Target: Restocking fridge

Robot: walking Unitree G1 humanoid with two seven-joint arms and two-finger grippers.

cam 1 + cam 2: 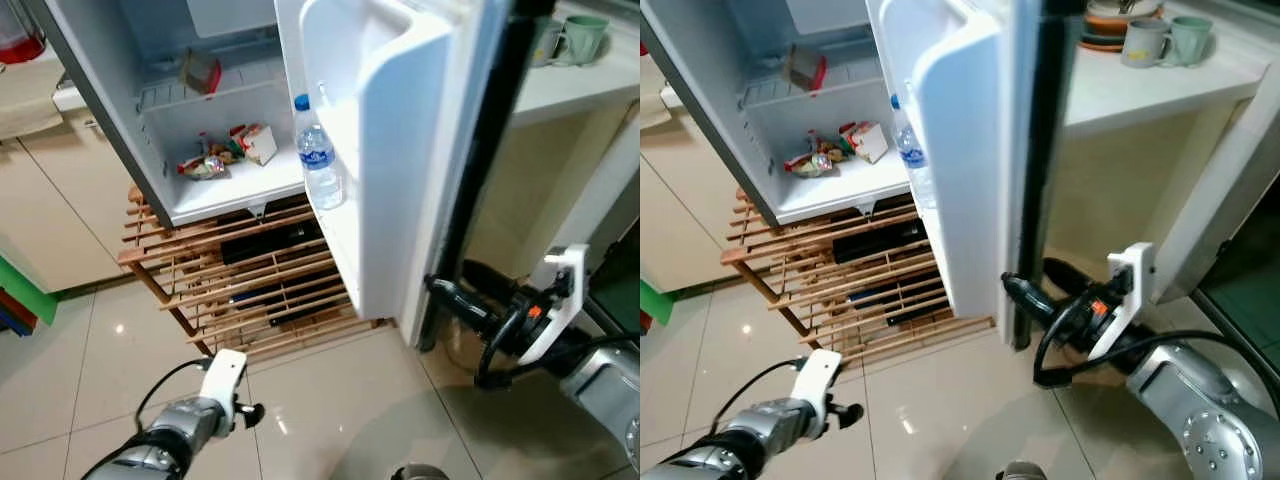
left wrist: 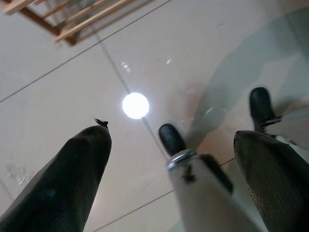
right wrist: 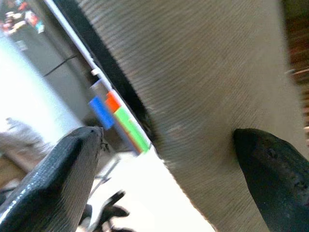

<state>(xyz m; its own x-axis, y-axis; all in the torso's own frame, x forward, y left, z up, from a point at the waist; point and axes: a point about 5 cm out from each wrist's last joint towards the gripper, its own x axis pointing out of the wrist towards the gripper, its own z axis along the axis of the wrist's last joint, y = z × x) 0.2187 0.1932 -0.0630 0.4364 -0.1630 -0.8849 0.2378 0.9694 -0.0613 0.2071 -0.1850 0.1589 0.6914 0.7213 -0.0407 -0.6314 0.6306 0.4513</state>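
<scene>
My right gripper (image 1: 1015, 288) has its fingers spread, straddling the lower outer edge of the fridge door (image 1: 400, 150), which stands upright just ahead of it. This arm is nearer; my left gripper (image 1: 250, 412) hangs released over the floor tiles. The water bottle (image 1: 318, 152) stands upright on the door shelf's inner side, cap up.

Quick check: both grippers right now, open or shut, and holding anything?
Left gripper: open, empty, hanging low over the glossy beige tiled floor.
Right gripper: open, holding nothing, its black fingers at the edge of the open white fridge door.
</scene>
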